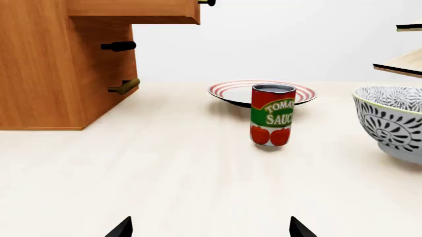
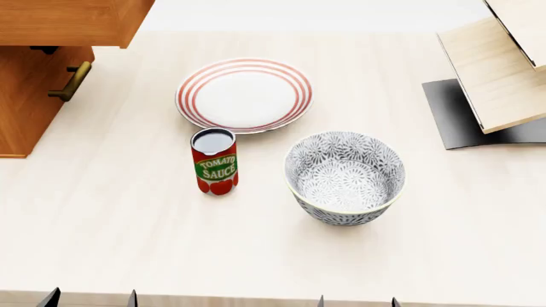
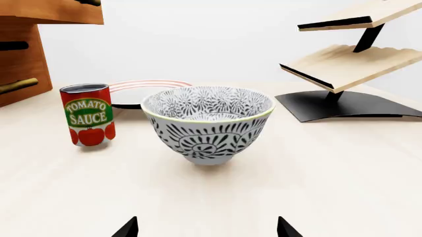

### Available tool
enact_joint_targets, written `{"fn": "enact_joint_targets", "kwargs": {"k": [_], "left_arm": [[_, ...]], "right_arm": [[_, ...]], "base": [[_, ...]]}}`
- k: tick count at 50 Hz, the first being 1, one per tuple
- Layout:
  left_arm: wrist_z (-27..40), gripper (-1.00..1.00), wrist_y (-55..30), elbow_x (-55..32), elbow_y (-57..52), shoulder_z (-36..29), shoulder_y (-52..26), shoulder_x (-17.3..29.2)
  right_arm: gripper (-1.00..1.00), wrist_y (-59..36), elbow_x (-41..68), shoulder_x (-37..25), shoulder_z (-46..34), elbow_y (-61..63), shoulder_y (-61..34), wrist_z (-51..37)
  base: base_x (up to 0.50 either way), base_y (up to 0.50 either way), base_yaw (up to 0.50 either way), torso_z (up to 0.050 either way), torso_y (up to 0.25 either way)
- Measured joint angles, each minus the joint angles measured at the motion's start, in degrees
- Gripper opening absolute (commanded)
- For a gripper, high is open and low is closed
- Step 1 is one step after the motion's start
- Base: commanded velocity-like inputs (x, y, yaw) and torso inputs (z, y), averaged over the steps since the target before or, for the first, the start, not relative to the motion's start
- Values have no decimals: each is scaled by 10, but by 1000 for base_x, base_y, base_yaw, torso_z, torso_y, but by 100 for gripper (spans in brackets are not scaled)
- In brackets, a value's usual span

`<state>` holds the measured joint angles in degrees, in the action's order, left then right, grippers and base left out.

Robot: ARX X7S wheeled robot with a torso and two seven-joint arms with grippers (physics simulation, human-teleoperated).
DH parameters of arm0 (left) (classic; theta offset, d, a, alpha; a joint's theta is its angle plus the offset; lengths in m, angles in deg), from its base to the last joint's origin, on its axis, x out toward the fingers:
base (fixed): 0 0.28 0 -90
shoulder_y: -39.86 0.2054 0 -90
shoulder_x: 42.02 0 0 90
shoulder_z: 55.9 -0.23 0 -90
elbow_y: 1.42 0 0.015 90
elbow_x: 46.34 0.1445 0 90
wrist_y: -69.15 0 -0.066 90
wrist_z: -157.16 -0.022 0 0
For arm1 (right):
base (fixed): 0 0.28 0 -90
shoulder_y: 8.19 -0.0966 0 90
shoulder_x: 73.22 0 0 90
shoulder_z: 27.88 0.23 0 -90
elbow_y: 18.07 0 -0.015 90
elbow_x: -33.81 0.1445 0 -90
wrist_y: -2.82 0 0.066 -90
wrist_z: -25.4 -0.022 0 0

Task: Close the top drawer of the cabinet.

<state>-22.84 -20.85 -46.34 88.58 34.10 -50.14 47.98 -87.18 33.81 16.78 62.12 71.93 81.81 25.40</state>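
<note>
While the top drawer [image 2: 64, 22] juts out from the cabinet [image 2: 25, 109] at the table's [image 2: 273, 256] far left, unclosed, both grippers — left [image 2: 89, 299], right [image 2: 357, 300] — hang back near the table's front edge, jaws wide, holding nothing.

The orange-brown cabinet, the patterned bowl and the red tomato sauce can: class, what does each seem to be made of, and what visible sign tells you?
The orange-brown cabinet looks like satin-finished wood, showing streaky grain; its bar handle looks like brass. The grey-patterned bowl seems glazed ceramic, with thin walls and a printed floral design. The red tomato sauce can appears to be metal under a paper-like label, though the render leaves that open.
</note>
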Motion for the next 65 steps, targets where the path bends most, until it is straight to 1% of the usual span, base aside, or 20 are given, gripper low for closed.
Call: {"fn": "enact_joint_targets", "kwargs": {"k": [2,16,21,26,30,39,44,48,53,65], "left_arm": [[8,100,-5,4,8,-2,-8,1],[21,100,8,-17,0,-22,1,22],[29,100,-1,-24,-19,-28,6,26],[38,100,-43,-34,-86,-35,13,32],[47,100,-106,-46,-174,-38,5,37],[71,100,-257,-56,-337,-50,-58,50],[79,100,-312,-65,-392,-50,-83,54],[83,100,-333,-69,-416,-52,-92,58],[88,100,-345,-71,-428,-56,-99,62],[98,100,-339,-70,-415,-64,-108,71]], "right_arm": [[100,-8,5,-3,2,-5,-8,2],[100,2,20,-20,-21,8,3,-15],[100,-8,22,-25,-27,26,8,-26],[100,-51,28,-31,-30,90,11,-39],[100,-110,30,-38,-36,171,5,-48],[100,-275,25,-52,-55,324,-51,-67],[100,-339,20,-56,-65,376,-76,-77],[100,-367,17,-60,-75,399,-87,-83],[100,-387,15,-66,-89,416,-96,-86],[100,-398,14,-76,-109,423,-106,-92]], "base": [[0,0,0,0,0],[0,0,0,0,0],[0,0,0,0,0],[0,0,0,0,0],[0,0,0,0,0],[0,0,0,0,0],[0,0,0,0,0],[0,0,0,0,0],[484,0,0,0,0],[500,0,0,0,0]]}}
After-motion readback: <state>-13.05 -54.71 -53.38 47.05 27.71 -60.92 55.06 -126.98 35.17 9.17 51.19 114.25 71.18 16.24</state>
